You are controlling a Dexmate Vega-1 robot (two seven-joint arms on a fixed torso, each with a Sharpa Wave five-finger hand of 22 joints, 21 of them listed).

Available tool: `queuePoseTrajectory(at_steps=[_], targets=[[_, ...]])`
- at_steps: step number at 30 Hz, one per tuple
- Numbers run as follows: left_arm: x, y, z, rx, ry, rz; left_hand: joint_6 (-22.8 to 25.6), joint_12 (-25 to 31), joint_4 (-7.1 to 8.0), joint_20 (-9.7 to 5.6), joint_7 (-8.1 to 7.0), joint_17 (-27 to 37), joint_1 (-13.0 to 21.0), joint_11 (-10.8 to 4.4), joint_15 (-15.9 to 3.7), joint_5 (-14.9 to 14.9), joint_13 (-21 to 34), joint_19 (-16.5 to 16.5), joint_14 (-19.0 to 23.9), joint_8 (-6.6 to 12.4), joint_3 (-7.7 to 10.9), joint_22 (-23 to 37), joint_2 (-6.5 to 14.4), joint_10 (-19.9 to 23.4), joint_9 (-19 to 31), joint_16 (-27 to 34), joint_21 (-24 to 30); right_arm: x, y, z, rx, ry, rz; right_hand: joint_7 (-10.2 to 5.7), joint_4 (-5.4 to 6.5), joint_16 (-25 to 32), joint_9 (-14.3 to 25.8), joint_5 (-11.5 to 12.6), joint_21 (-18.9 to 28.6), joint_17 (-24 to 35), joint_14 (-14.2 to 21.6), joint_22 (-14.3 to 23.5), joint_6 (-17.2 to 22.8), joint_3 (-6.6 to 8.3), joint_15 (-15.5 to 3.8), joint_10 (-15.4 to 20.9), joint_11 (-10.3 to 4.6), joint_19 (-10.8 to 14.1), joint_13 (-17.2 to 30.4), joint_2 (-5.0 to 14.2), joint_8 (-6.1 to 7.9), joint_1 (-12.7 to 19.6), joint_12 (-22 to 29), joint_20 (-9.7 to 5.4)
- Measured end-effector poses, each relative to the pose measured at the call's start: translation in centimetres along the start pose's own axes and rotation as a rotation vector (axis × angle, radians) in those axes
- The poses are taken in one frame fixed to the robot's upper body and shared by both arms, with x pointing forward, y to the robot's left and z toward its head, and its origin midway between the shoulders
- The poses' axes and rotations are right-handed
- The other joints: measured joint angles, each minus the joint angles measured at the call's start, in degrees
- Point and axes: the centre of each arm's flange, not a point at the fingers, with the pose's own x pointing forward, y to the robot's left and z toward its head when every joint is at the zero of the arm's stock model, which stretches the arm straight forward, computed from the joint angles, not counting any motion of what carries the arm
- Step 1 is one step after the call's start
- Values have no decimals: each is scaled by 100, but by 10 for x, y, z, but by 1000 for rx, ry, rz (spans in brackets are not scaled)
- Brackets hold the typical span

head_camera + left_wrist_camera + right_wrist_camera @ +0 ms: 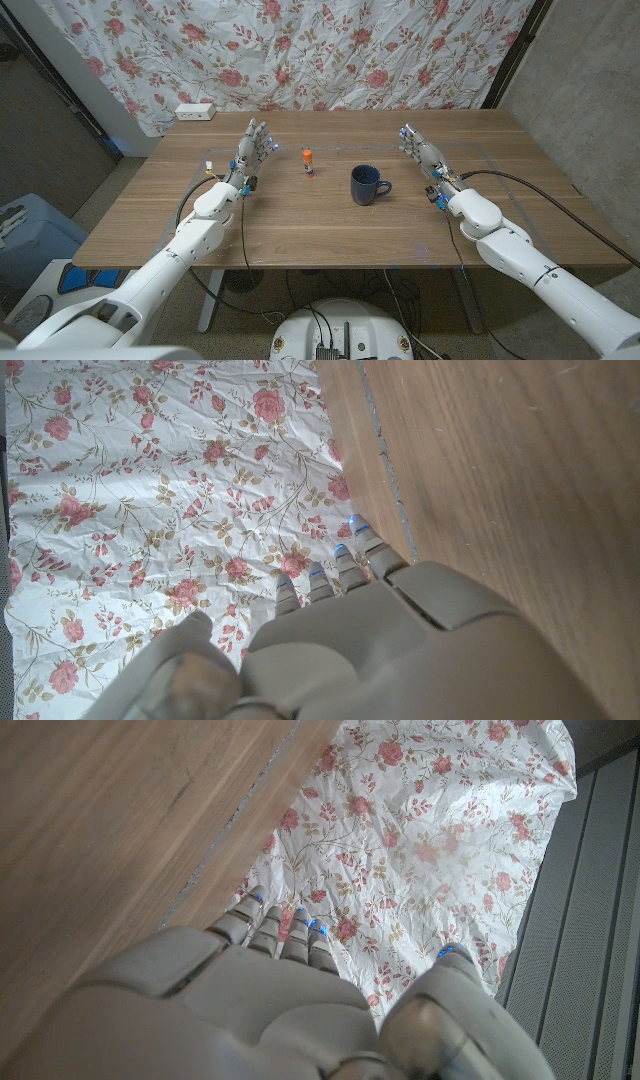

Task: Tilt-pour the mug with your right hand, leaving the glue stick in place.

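Though unlabelled, mug [367,185] nr glue stick [308,163]

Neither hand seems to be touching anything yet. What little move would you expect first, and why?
Probably the right hand should swing inward toward the blue mug, aiming at its handle, which points to that side. That hand stands open and apart from the mug, holding nothing. The glue stick stands upright on the mug's far side, toward the left hand, so this approach should leave it undisturbed.
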Motion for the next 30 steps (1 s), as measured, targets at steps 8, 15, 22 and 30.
queuePoseTrajectory(at_steps=[8, 15, 22, 30], targets=[[0, 0, 0, 0, 0, 0, 0, 0, 0, 0, 0, 0, 0, -21, 0, 0, 0, 0, 0, 0, 0, 0, 0, 21, 0, 0, 0, -12, -5, 5, -63, 6, 29, 52, -214, 0, 0, 78, 0, -81, -204, 0, -197, -6, 35, -299, 12, -172, 1, -205, 0, 205, 0, 11], [0, 0, 0, 0, 0, -2, 0, 0, -19, 0, 0, -1, 0, -21, 0, 0, -1, 0, 0, 0, 18, 0, 0, 21, 0, 0, 0, -22, -7, 9, -112, 10, 57, 81, -317, 0, -1, 120, 0, -134, -317, 7, -470, -1, 51, -400, -11, -278, 1, -271, -21, 274, 0, 5], [0, 0, 0, 1, 0, -2, 0, 0, -19, 0, 0, -1, 0, -21, 0, 0, -1, 0, 0, 0, 18, -1, 0, 21, -1, 0, 0, -29, -5, 12, -163, 13, 78, 75, -401, 0, 28, 174, 0, -179, -417, 16, -783, -6, 69, -586, -32, -418, 1, -335, -21, 429, 0, -10], [0, 0, 0, 0, 0, -1, 0, 0, -18, 0, 1, -1, 0, -21, 0, 0, -1, 0, 0, 0, 18, -1, 0, 21, -1, 0, 0, -35, 0, 14, -224, 17, 93, 116, -480, 0, 28, 248, 0, -214, -588, 16, -1078, -6, 117, -749, 12, -645, 2, -421, -21, 515, 0, 13]])
